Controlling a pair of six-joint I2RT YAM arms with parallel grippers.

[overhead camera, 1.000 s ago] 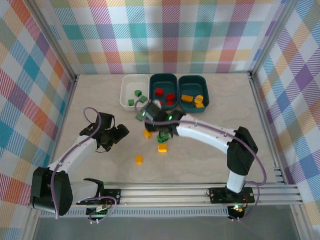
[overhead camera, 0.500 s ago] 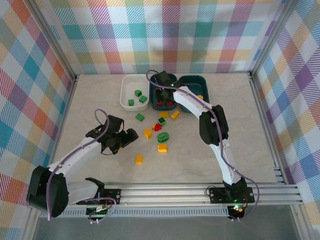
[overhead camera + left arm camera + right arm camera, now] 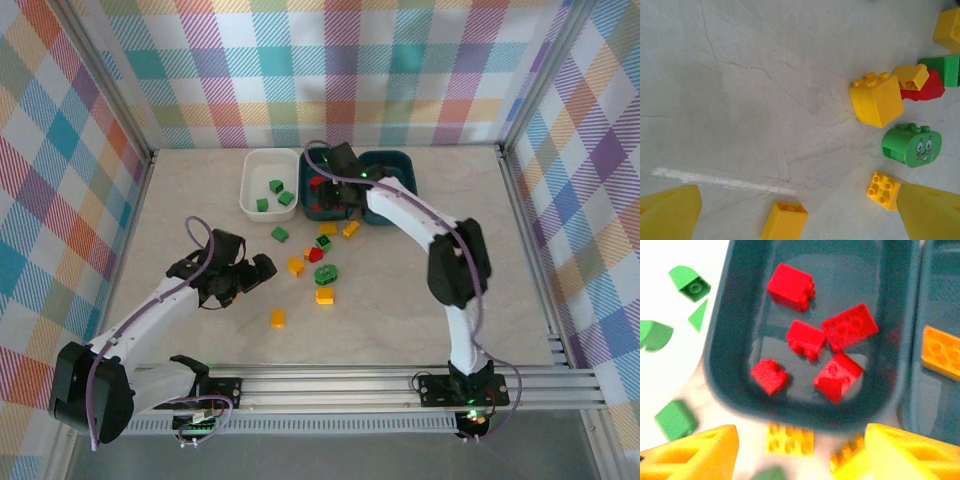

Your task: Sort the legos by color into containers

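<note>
Three containers stand in a row at the back: a white tub (image 3: 254, 188) with green legos, a middle teal tub (image 3: 328, 158) (image 3: 722, 365) with several red legos (image 3: 840, 329), and a right teal tub (image 3: 404, 160) with orange ones (image 3: 941, 352). My right gripper (image 3: 332, 196) (image 3: 801, 432) hangs open over the near edge of the middle tub, with nothing between its fingers. My left gripper (image 3: 260, 272) (image 3: 799, 195) is open low over the table, just left of the loose legos. No lego lies between its fingers, and the nearest yellow one (image 3: 883, 189) lies on the table, away from it.
Loose legos lie mid-table: yellow ones (image 3: 295, 266) (image 3: 324, 295) (image 3: 278, 318) (image 3: 328, 229) (image 3: 351, 229), a red one (image 3: 316, 254), green ones (image 3: 281, 234) (image 3: 323, 241) and a round green one with a face (image 3: 327, 273) (image 3: 912, 145). Checked walls and a metal frame enclose the table.
My right gripper went from the loose pile to the middle teal tub and opened there. My left gripper moved right toward the loose legos and opened wider.
</note>
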